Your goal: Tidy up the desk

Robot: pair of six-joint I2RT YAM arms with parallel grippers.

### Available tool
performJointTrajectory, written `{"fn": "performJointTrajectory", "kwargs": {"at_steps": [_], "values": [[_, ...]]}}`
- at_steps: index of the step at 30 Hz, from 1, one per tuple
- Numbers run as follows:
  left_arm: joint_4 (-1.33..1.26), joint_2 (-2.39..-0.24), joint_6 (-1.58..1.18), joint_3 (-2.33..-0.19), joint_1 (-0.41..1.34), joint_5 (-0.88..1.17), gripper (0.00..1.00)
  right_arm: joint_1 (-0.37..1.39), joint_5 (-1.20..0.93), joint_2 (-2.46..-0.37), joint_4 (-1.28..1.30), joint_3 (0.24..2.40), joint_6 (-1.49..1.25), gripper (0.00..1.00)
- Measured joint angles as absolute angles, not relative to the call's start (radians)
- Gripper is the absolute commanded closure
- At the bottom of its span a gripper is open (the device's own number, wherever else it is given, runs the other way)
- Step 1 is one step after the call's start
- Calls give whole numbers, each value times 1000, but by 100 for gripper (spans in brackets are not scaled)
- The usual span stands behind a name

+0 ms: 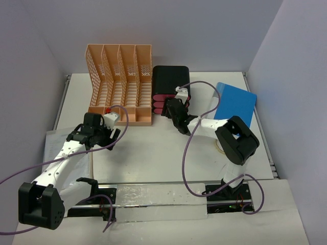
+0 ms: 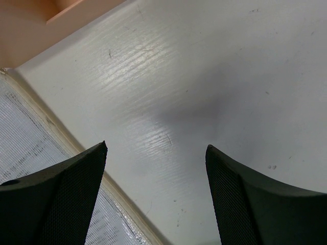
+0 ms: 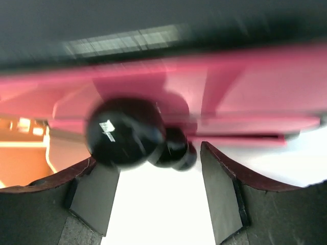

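Observation:
The white desk (image 1: 153, 153) carries a black box (image 1: 171, 79) with pink drawers (image 1: 173, 99) at the back centre. My right gripper (image 1: 170, 109) sits right at the drawer fronts. In the right wrist view it (image 3: 148, 153) is open, and a round black drawer knob (image 3: 125, 132) hangs just ahead of its left finger, not clamped. Two smaller knobs line up behind it on the pink drawer (image 3: 245, 97). My left gripper (image 1: 113, 133) hovers low over the desk (image 2: 204, 76) in front of the rack. It (image 2: 156, 148) is open with nothing between the fingers.
A peach lattice file rack (image 1: 120, 84) stands left of the black box, and its base shows in the left wrist view (image 2: 30, 25). A blue book (image 1: 235, 104) lies at the back right. A clear plastic sleeve (image 1: 76, 153) lies under the left arm (image 2: 25, 138).

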State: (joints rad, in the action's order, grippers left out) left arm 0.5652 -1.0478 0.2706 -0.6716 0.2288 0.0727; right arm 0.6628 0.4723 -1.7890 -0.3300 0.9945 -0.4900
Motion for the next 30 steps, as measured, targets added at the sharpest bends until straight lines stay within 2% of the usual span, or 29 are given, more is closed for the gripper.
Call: {"fn": "performJointTrajectory", "kwargs": {"at_steps": [6, 10, 12, 15, 18, 19, 24, 30], "values": [[570, -1042, 272, -672, 227, 87, 16, 662, 397, -1695, -380, 870, -577, 28], [573, -1037, 273, -672, 227, 93, 16, 660, 348, -1607, -416, 775, -668, 15], [574, -1033, 273, -672, 227, 98, 16, 660, 327, -1578, -431, 745, -726, 5], [574, -1027, 274, -672, 227, 110, 16, 660, 304, -1555, -462, 708, -818, 2], [574, -1020, 275, -672, 227, 120, 16, 656, 281, -1556, -474, 690, -909, 6], [574, -1017, 275, -672, 227, 123, 16, 653, 272, -1559, -482, 685, -942, 11], [577, -1001, 280, -672, 227, 139, 16, 630, 244, -1593, -552, 641, -1090, 16], [586, -984, 285, -672, 227, 144, 16, 589, 230, -1652, -785, 471, -1290, 23]]}}
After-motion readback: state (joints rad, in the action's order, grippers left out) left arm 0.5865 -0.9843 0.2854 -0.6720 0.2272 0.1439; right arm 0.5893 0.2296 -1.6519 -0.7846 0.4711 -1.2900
